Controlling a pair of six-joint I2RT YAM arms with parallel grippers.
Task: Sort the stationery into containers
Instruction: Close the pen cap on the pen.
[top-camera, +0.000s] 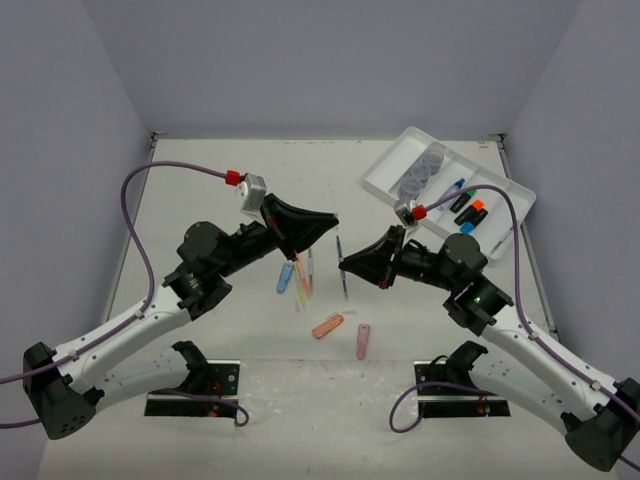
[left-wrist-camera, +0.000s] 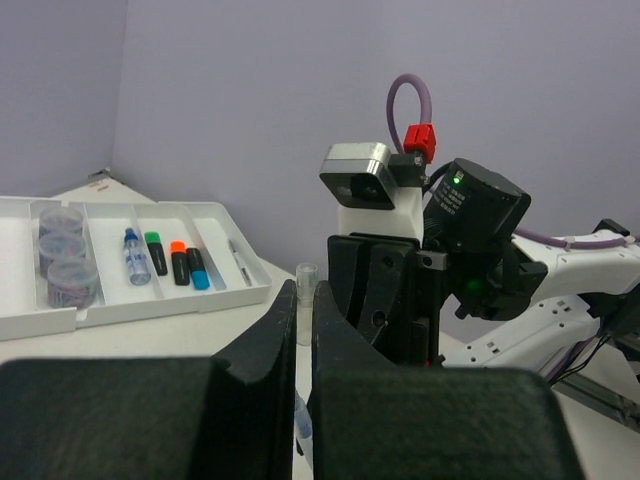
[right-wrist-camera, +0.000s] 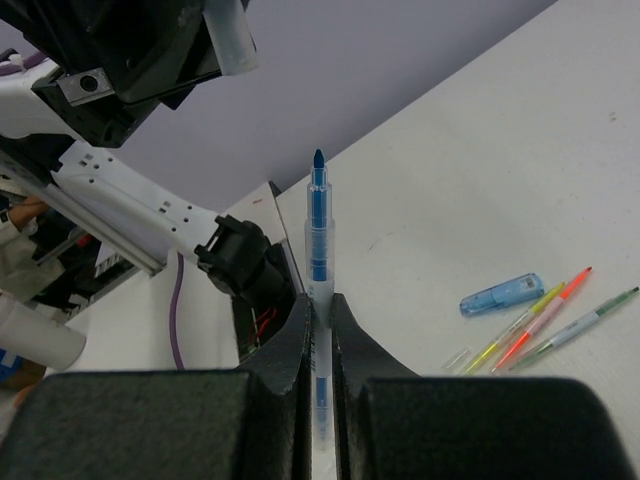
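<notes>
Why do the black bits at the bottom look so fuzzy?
Left wrist view: the fingers sit close to the lens, dark and soft; the tray is sharper. Right wrist view: fingers soft too, blue pen crisp, clear cap blurred.

Left gripper (top-camera: 334, 217) blocks right gripper (top-camera: 343, 266) (close ahead).

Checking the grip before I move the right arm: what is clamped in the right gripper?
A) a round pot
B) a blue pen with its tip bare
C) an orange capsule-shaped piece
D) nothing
B: in the right wrist view the right gripper is shut on a blue pen, which sticks out past the fingers with its tip uncapped.
</notes>
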